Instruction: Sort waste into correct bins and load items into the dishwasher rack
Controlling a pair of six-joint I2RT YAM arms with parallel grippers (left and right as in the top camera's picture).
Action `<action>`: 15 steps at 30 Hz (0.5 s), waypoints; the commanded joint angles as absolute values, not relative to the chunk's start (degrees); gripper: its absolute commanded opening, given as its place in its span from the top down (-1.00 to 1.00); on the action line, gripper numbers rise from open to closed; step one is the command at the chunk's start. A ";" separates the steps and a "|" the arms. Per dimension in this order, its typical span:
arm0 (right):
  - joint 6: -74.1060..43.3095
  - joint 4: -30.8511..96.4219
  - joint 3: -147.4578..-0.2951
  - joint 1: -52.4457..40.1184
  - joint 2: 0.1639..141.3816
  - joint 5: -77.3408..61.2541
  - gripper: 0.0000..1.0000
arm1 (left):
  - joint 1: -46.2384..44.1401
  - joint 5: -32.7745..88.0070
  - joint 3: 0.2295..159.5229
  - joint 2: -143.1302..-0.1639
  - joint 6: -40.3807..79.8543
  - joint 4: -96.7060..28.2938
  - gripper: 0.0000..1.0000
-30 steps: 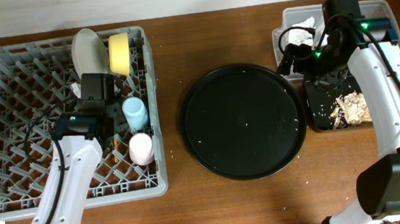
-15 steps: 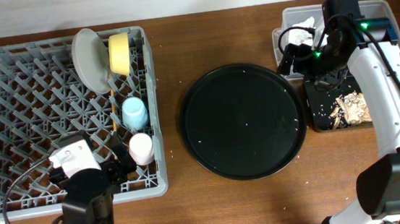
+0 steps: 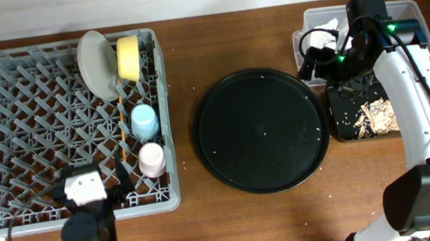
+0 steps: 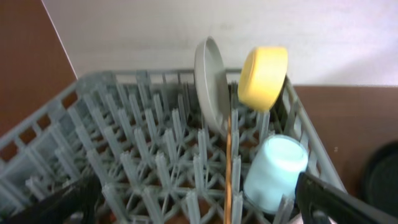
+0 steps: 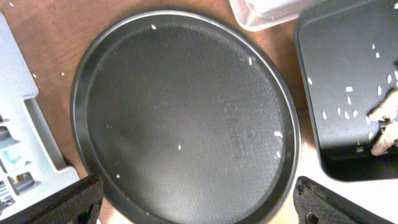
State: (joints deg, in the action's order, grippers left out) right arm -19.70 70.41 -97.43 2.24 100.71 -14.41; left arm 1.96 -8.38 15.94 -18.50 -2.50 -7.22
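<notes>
1. The dishwasher rack [image 3: 14,54] takes up the left side of the desk [image 3: 200,223].
2. At the rack's far right corner, the pale plate [image 3: 95,65] stands on edge between the pegs. The yellow bowl [image 3: 127,58] is tipped on its side just beside it.
3. Nearer along the rack's right side sits the blue cup [image 3: 145,121], then the pink cup [image 3: 152,159]. The wooden chopsticks [image 3: 123,132] lie lengthwise just left of both cups.
4. On the right side of the desk, the clear tub [image 3: 311,18] holds the crumpled white napkin [image 3: 321,39].
5. The shallow black tray [image 3: 344,121] lies just in front of the tub, with tan food scraps [image 3: 378,115] at its right end.
6. The large round black tray [image 3: 261,130] sits between the rack and the bins, dotted with pale crumbs.
7. The left claw [image 4: 196,193] is at the rack's near edge. Its fingers are spread wide with nothing between them.
8. The right claw [image 5: 196,191] hangs above the round tray's right side, near the two bins. Its fingers are wide apart and hold nothing.
</notes>
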 commanded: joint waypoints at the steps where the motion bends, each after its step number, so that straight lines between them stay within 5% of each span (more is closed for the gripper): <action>1: -19.75 70.63 -97.27 1.89 100.77 -14.13 -0.97 | 4.21 -4.10 8.67 -8.10 -4.86 -6.57 -0.99; 15: -19.75 70.63 -97.27 1.89 100.77 -14.11 -0.97 | 4.19 -5.34 0.49 -0.30 -4.82 -4.19 -0.99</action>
State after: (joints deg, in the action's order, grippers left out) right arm -19.68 70.61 -97.43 2.24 100.73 -14.41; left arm 3.86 -5.34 0.73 -0.95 -3.73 -4.05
